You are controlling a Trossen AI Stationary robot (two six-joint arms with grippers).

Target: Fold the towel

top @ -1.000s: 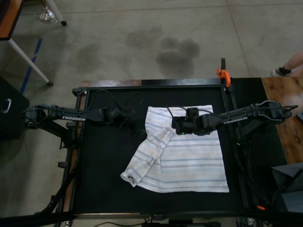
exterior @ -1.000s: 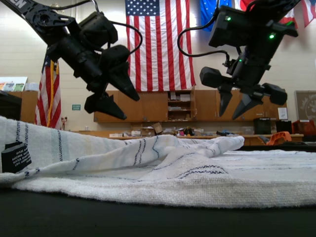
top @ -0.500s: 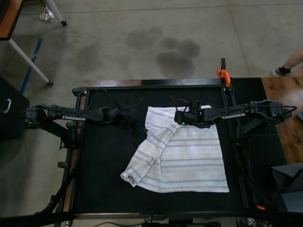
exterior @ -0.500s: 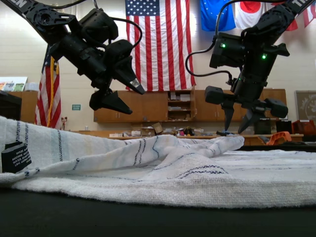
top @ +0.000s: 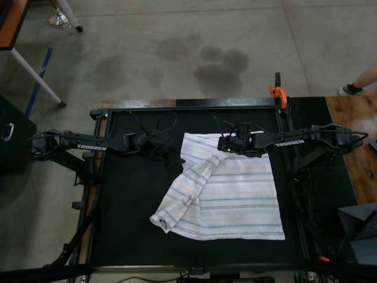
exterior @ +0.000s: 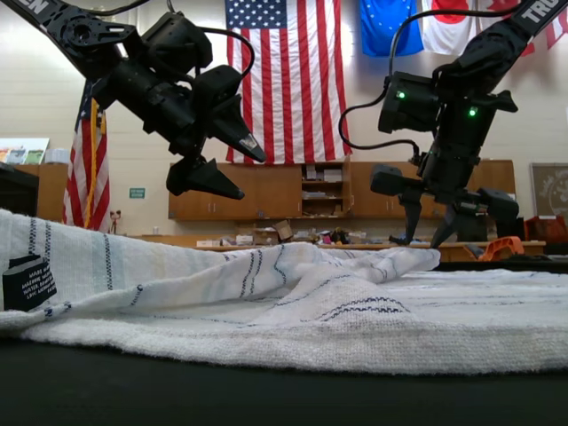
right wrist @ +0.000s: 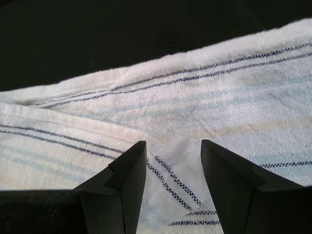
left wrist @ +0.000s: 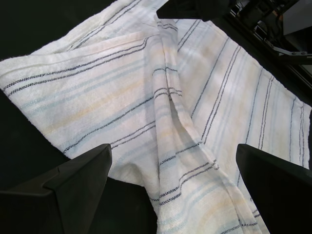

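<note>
Right gripper (exterior: 444, 238) has dropped from well above the towel (top: 235, 194) to just over its far edge, jaws spread, nothing held. Left gripper (exterior: 232, 169) has barely shifted: it hangs high off the cloth, jaws wide apart, empty.

Towel lies on the black surface (top: 129, 206), partly folded: one flap is turned over diagonally, running from the 12 o'clock edge toward 7 o'clock in the top view.

Risks, as a judgement:
- Right gripper sits over a wrinkled, overlapped corner; closing there could pinch two layers or only the hem, so the lift drags the flap askew.
- Left gripper is high and off the cloth, so an uneven lift would skew the fold.

View differences: right wrist view shows the crease and doubled hem between the fingers (right wrist: 122, 187); top view hides that under the arm. Exterior view alone shows each gripper's height.
</note>
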